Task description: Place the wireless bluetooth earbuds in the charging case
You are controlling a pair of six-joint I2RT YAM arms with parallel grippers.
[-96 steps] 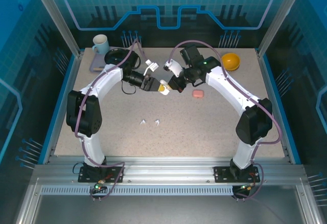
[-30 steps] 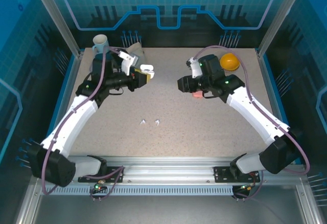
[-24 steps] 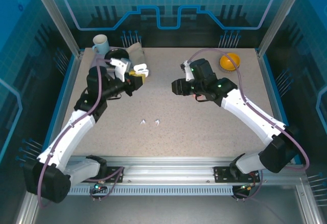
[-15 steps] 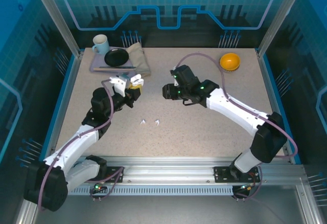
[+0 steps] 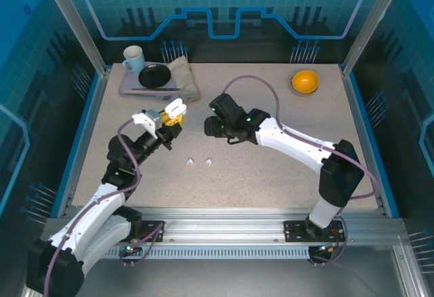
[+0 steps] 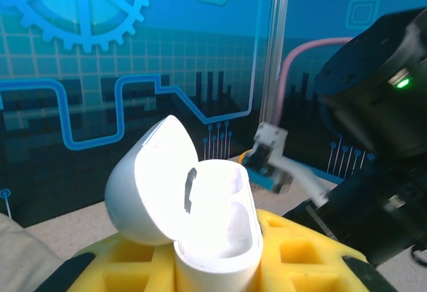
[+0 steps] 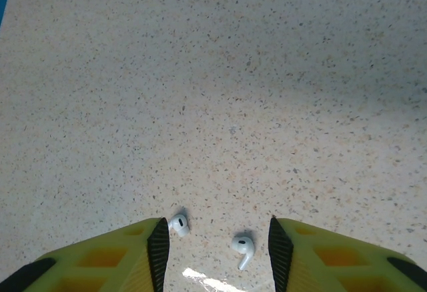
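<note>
L gripper (image 5: 171, 116), raised over the table's left-centre, is clamped on a white charging case (image 6: 213, 232). Wrist cam shows the case upright betw. its yellow fingers (image 6: 120, 269), lid tipped back, inside too bright to read. R gripper (image 7: 217, 249), jaws apart and holding nothing, points down at the speckled table (image 7: 267, 72). Seen betw. its fingers, two white earbuds (image 7: 178, 223) lie on the surface side by side, not touching, one just beside a fingertip. Overhead cam puts the pair near mid-table, on the arm-base side of both grippers, with the R gripper the closer. Back-left corner: pale mug (image 5: 133, 57), black dish (image 5: 154, 75) and beige cloth (image 5: 183, 78) on a lavender tray (image 5: 126, 88). Back-right: orange bowl (image 5: 305, 81), well apart from the rest.
</note>
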